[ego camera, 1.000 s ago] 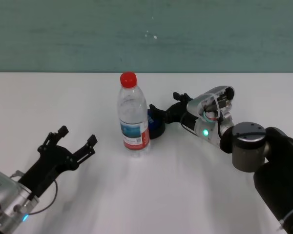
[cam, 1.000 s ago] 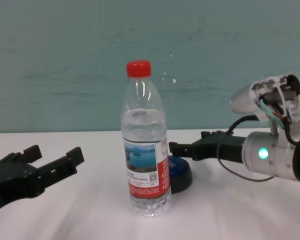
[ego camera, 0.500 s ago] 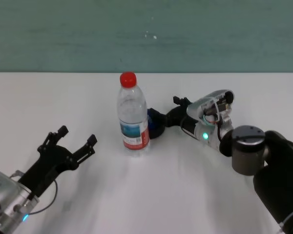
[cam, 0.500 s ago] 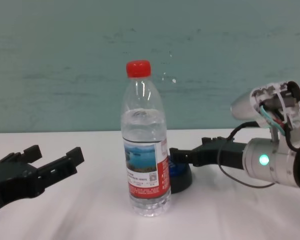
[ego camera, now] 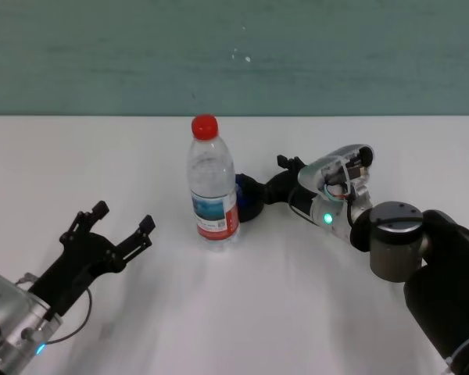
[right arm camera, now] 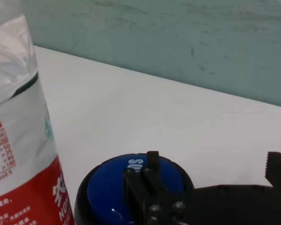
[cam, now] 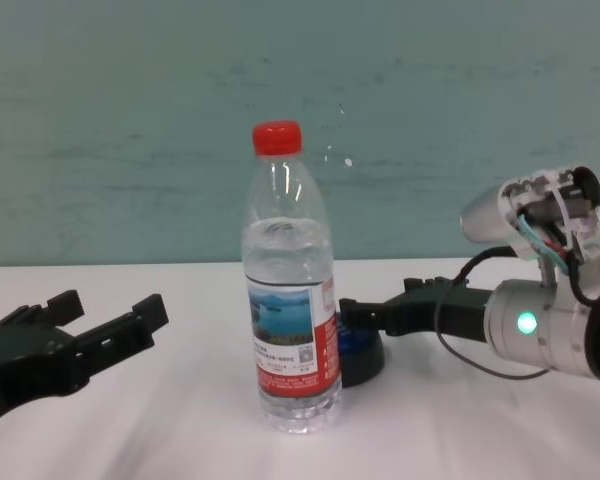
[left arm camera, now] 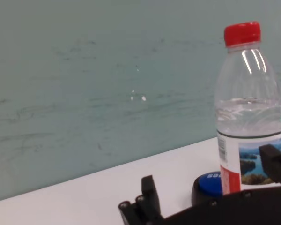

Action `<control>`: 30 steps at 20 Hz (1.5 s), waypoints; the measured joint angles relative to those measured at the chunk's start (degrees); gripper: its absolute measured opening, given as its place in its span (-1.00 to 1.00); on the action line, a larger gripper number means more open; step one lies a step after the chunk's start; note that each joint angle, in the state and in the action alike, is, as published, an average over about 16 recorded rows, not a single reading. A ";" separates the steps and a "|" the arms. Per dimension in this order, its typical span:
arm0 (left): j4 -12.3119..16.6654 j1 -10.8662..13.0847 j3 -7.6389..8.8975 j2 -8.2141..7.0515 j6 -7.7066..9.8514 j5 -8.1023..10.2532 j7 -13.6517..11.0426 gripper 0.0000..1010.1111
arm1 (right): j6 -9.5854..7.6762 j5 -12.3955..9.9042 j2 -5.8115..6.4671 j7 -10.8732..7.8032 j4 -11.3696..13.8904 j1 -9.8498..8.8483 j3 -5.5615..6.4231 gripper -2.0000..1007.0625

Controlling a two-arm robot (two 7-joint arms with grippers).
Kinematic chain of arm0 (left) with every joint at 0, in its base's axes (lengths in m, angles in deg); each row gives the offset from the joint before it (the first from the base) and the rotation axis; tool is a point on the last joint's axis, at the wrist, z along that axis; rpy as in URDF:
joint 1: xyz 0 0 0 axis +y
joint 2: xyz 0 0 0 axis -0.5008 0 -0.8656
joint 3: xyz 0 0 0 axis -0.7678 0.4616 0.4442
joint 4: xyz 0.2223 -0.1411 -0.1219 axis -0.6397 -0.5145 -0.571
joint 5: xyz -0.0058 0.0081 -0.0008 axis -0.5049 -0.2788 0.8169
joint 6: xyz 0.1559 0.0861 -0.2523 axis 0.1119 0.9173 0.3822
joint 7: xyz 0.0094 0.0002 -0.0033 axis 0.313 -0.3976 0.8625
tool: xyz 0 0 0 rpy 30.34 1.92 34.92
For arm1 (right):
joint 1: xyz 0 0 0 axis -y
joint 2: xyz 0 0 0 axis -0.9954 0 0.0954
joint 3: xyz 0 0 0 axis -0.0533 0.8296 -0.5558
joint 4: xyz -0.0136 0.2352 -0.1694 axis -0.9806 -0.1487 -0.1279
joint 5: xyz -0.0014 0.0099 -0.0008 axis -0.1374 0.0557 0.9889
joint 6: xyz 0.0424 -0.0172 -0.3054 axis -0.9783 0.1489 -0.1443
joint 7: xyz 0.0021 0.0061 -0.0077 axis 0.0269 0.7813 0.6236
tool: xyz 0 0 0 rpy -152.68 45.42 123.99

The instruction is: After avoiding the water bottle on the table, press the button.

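Observation:
The water bottle [ego camera: 213, 191] stands upright mid-table, clear with a red cap and a red-and-white label; it also shows in the chest view [cam: 290, 320]. The blue-topped button [ego camera: 250, 205] sits just behind and right of it, partly hidden by the bottle. My right gripper [ego camera: 264, 176] has come in from the right, clear of the bottle, and is open. One of its fingers [right arm camera: 145, 180] lies on the button's blue top [right arm camera: 119, 187]. My left gripper [ego camera: 109, 234] is open and empty at the front left.
The white table [ego camera: 297, 312] ends at a teal wall behind. Nothing else stands on the table. In the right wrist view the bottle [right arm camera: 18, 140] stands very close beside the button.
My right gripper has barely moved, only slightly down at the button's top. The bottle and my left arm have not moved.

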 joint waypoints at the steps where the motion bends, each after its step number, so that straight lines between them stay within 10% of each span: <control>1: 0.00 0.00 0.00 0.00 0.00 0.00 0.00 1.00 | -0.03 0.03 0.02 0.06 0.11 -0.05 0.01 0.99; 30: 0.00 0.00 0.00 0.00 0.00 0.00 0.00 1.00 | -1.75 2.06 2.58 6.00 16.14 -9.73 3.69 0.99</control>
